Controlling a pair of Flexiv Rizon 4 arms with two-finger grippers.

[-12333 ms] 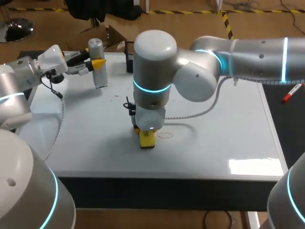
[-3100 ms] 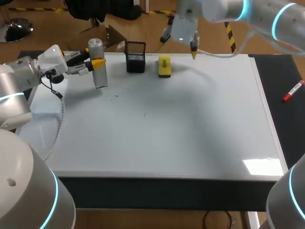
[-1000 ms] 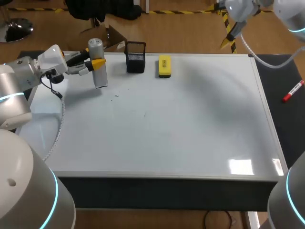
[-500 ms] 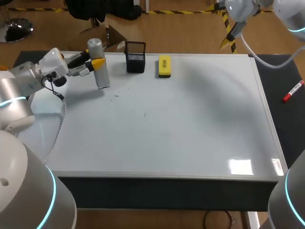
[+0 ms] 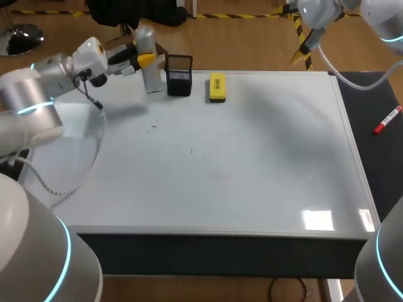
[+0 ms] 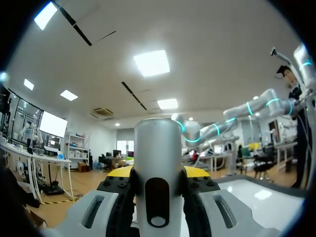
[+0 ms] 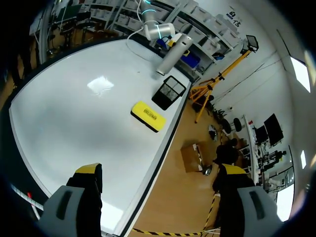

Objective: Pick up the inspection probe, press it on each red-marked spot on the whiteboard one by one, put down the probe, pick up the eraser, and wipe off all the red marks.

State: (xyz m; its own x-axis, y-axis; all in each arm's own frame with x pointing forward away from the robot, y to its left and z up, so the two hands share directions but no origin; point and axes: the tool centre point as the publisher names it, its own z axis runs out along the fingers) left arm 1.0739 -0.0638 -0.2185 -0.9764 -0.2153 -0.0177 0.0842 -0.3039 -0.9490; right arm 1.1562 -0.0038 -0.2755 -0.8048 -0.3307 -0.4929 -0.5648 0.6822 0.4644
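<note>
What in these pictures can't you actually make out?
Probe, lower end: cut off by the edge in the left wrist view; in the head view, unclear whether it touches the whiteboard.
Dark specks on the whiteboard: head view, too small to identify.
Black mesh holder, inside: too dark in the head view, too small in the right wrist view.

Black mesh basket (image 5: 179, 85) — red marker (image 5: 386, 121) far right.

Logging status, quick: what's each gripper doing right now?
Left gripper: closed on the probe.
Right gripper: open, holding nothing.
</note>
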